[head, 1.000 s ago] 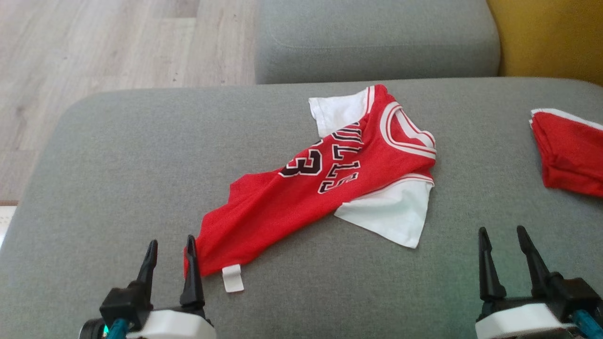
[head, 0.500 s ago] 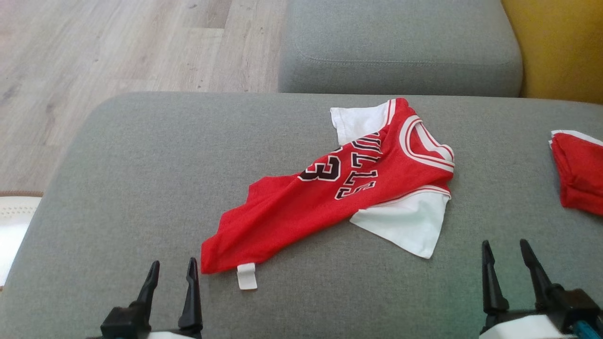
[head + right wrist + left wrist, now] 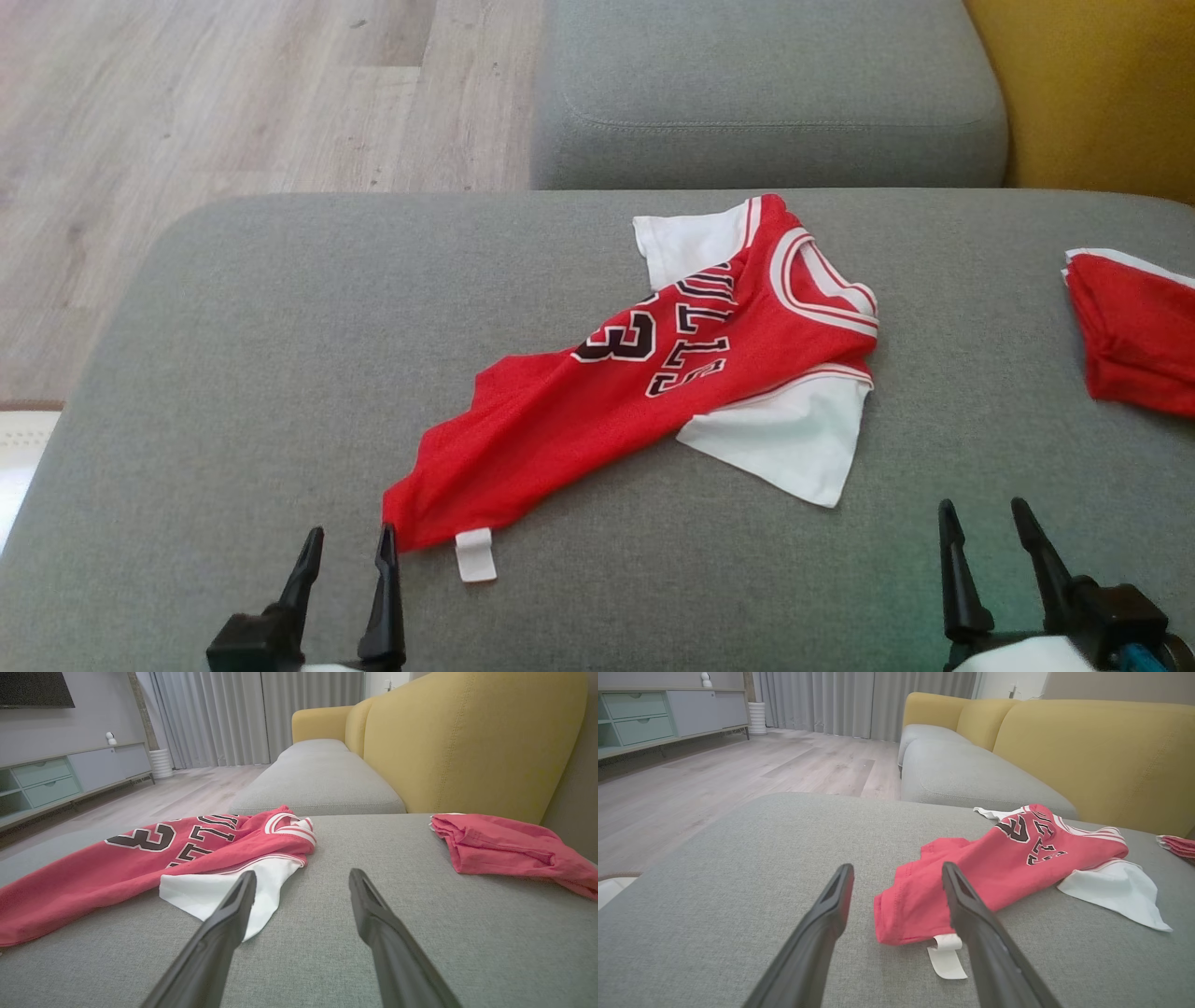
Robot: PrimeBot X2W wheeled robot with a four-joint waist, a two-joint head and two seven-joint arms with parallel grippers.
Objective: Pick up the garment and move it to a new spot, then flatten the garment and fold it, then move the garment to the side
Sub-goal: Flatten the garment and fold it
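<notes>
The garment is a red basketball jersey with white sleeves and black lettering. It lies crumpled and diagonal on the grey sofa cushion. Its hem corner with a white tag points toward my left gripper, which stands open just short of that corner with nothing between its fingers. In the left wrist view the garment begins between the fingertips and the tag lies beside the right finger. My right gripper is open over bare cushion, right of the white sleeve.
A second folded red garment lies at the cushion's right edge, also the red pile in the right wrist view. Another grey cushion sits behind, a yellow backrest to the right. Wooden floor lies beyond the left edge.
The head camera has shifted, so the whole picture sits differently. Both grippers show lower in the frame. The left gripper's right fingertip, over the hem corner a second ago, now stands just short of it.
</notes>
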